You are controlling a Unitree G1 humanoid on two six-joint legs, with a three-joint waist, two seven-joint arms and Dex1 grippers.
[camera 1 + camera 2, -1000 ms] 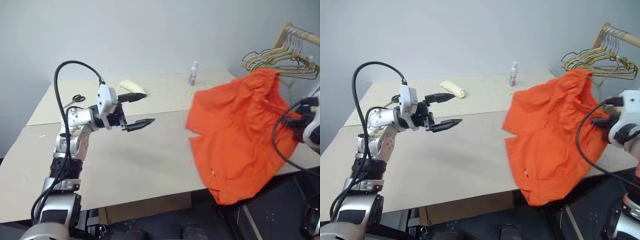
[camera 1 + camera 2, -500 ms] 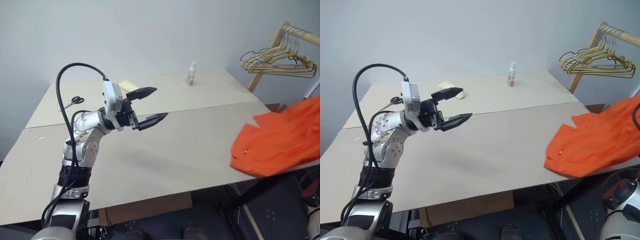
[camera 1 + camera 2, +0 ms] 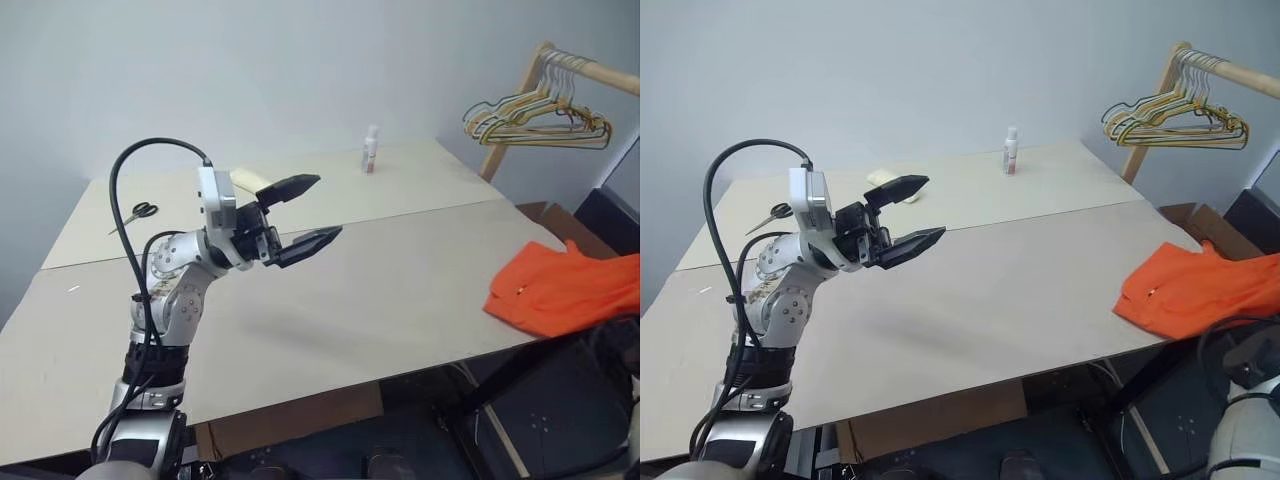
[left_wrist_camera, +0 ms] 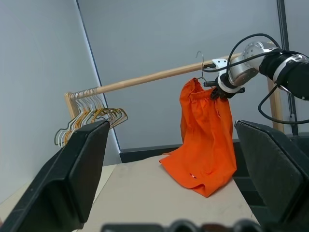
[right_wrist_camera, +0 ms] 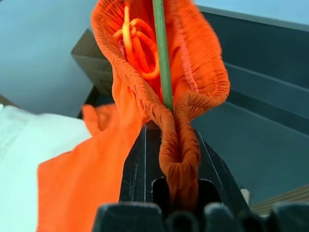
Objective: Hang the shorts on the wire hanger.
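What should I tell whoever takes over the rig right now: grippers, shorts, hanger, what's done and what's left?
Left gripper: open, empty, above the table.
Right gripper: shut on the shorts at the waistband, up by the rail.
Shorts: hanging from that grip, lower part lying on the table edge.
Hanger: its green wire runs through the waistband; whether its hook rests on the rail I cannot tell.
Done: shorts seem threaded on the hanger.
Left: check they sit on it, then release.
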